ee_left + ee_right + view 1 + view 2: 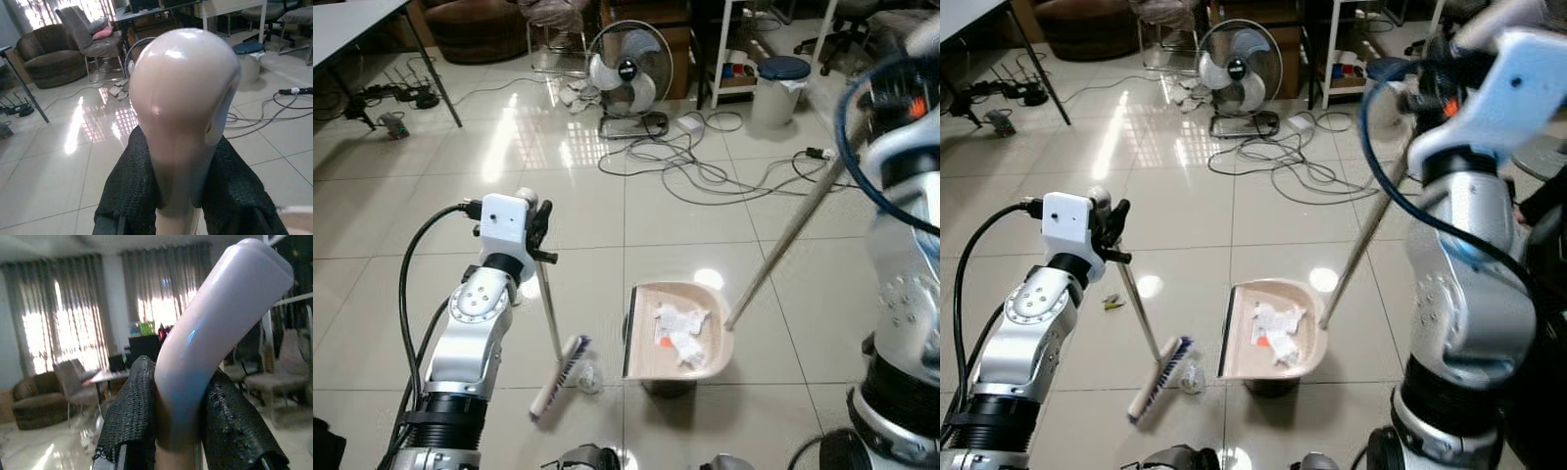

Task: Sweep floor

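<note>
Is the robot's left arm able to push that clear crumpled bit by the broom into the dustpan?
Not right now. The left gripper holds the broom, whose head sits right beside the clear scrap, but the dustpan is held up off the floor.

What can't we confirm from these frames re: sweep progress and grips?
- Dustpan underside and the floor beneath: hidden by the pan; a dark thing under its front edge can't be identified.
- Small clear item by the broom head: too small to name in either eye view.
- Right gripper on the dustpan handle: in the eye views it is blurred and cut off by the frame edge.
- Left wrist view: broom handle top blocks the floor being swept.
</note>
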